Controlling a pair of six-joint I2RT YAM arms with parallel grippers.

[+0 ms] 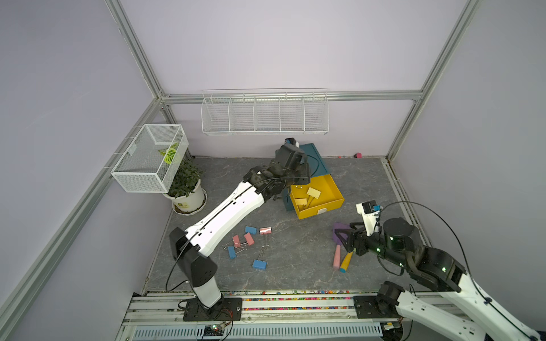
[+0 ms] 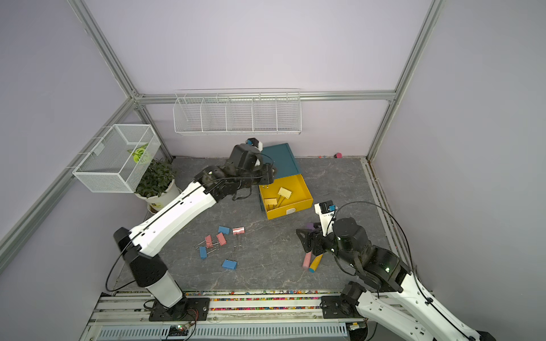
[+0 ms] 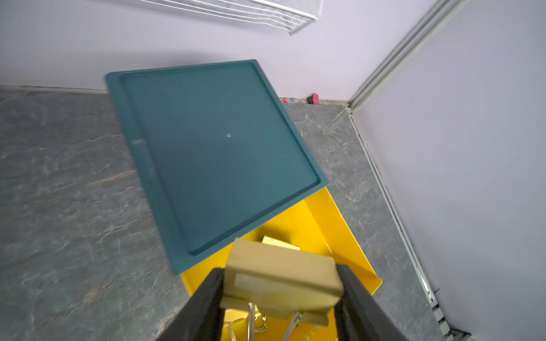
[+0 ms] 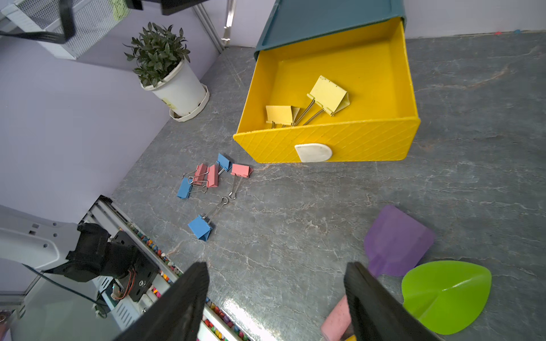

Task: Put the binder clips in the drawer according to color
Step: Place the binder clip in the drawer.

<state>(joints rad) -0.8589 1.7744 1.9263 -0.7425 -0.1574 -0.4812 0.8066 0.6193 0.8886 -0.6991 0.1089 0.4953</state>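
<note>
The yellow drawer (image 4: 369, 138) was pulled out just below the jaws of the left gripper (image 3: 279, 270), presumably so the yellow binder clip (image 3: 280, 283) clamped between them could get dropped in. The right gripper (image 4: 276, 267) was spread empty, with the pink and blue clips (image 4: 240, 170) ahead of its jaws.

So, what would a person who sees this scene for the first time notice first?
Probably the bright yellow drawer, pulled out of the teal cabinet, with two yellow clips inside. Above it the left gripper holds a third yellow clip, while pink and blue clips lie scattered on the grey table nearer the front.
</note>
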